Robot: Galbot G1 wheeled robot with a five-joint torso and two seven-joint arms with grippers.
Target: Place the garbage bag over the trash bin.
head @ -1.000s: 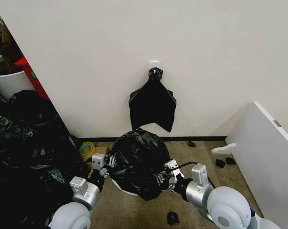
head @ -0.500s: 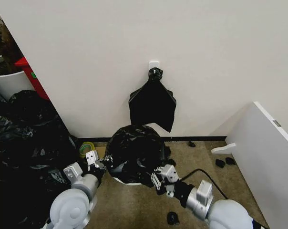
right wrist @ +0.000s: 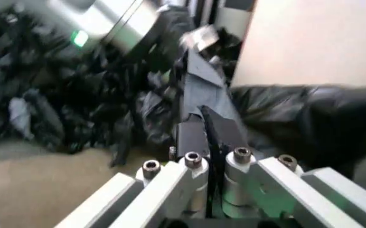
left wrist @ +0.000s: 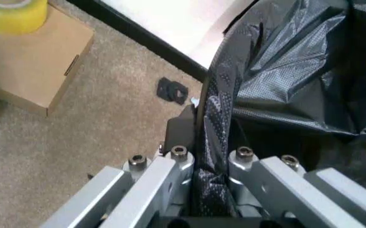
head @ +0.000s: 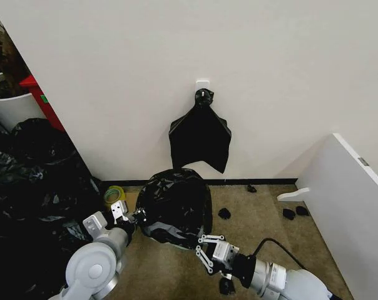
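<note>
The glossy black garbage bag (head: 176,203) is draped as a dome over the trash bin, which is hidden beneath it by the wall. My left gripper (head: 127,215) is at the bag's left side, shut on a fold of its edge. In the left wrist view the plastic (left wrist: 296,71) runs down between the fingers of that gripper (left wrist: 199,124). My right gripper (head: 204,250) is at the bag's front right edge, holding it. In the right wrist view this gripper (right wrist: 205,129) has its fingers closed on a thin fold of the bag, and the rest (right wrist: 309,114) lies beyond them.
A flat black bundle (head: 200,134) hangs from a wall hook above the bag. A heap of black sacks (head: 32,187) fills the left. A yellow tape roll (head: 114,195) sits on a cardboard box (left wrist: 37,61). A white board (head: 352,206) leans at right. Small black pieces (head: 224,213) lie on the carpet.
My right gripper holds the bag's front edge and has pulled back toward me. The bag has settled lower over the bin. The left gripper keeps its hold.
</note>
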